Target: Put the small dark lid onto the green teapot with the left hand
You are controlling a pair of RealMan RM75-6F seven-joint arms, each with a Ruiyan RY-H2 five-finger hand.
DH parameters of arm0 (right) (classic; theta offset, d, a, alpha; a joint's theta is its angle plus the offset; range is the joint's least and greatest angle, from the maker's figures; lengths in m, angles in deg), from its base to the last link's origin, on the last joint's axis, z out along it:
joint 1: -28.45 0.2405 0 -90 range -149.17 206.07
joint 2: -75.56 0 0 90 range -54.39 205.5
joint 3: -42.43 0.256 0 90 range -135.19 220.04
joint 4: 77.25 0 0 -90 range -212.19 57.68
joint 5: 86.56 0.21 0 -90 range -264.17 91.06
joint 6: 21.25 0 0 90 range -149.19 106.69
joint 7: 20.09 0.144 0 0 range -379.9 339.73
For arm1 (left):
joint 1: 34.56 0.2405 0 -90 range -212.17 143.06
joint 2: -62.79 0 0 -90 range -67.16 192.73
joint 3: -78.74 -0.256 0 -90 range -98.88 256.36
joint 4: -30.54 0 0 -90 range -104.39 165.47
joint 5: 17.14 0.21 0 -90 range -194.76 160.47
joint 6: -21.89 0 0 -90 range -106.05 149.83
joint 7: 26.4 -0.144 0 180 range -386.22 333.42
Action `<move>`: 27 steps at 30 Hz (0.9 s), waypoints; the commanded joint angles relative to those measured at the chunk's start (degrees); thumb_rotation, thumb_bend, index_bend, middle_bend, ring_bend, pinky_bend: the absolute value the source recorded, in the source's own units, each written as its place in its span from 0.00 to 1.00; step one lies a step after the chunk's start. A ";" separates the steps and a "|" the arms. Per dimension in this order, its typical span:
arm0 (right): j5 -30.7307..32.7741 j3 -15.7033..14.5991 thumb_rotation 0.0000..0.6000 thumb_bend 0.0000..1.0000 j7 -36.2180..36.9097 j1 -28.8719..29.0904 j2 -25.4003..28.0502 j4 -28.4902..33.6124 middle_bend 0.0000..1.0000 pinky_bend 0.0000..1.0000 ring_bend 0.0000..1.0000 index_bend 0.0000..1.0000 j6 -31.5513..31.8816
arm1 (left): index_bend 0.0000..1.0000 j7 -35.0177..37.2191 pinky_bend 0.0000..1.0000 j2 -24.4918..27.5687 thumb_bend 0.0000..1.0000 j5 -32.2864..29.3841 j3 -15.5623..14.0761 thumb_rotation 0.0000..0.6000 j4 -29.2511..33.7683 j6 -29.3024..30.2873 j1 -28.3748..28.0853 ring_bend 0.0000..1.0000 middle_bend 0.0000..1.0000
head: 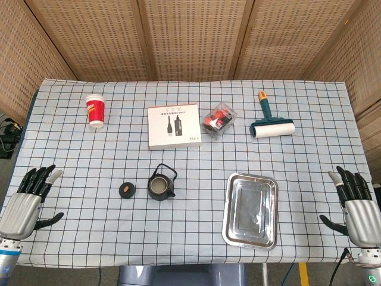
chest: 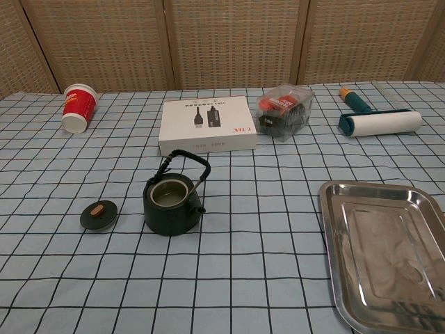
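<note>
A dark green teapot (head: 161, 186) (chest: 172, 203) stands uncovered near the table's middle, its wire handle raised. The small dark lid (head: 126, 190) (chest: 98, 213) with a brown knob lies flat on the cloth just left of the teapot, a short gap between them. My left hand (head: 28, 200) hovers open above the table's left front edge, well left of the lid, fingers spread and holding nothing. My right hand (head: 356, 205) hovers open above the right front edge. Neither hand appears in the chest view.
A steel tray (head: 251, 209) (chest: 389, 250) lies right of the teapot. Behind are a white box (head: 174, 126) (chest: 207, 124), a red paper cup (head: 95, 111) (chest: 77, 107), a clear packet (head: 218, 118) (chest: 284, 111) and a lint roller (head: 270, 121) (chest: 379, 119).
</note>
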 commanded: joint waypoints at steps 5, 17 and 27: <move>0.17 -0.05 1.00 0.00 -0.02 0.03 -0.05 0.03 0.00 0.00 0.00 0.00 -0.25 | 0.00 -0.08 0.00 -0.10 0.00 -0.16 -0.04 1.00 -0.13 -0.35 -0.07 0.00 0.00; 2.87 0.73 1.00 0.00 0.71 0.69 -0.19 -0.72 0.00 0.00 0.00 0.00 -2.19 | 0.05 -5.48 0.26 -4.83 0.00 -6.56 3.90 1.00 0.81 -18.94 -11.49 0.15 0.09; 5.08 1.12 1.00 0.00 -0.46 1.31 -1.05 -1.84 0.00 0.00 0.00 0.00 -4.14 | 0.15 -20.82 0.32 -14.16 0.00 -17.98 7.43 1.00 -4.95 -33.73 -22.91 0.21 0.17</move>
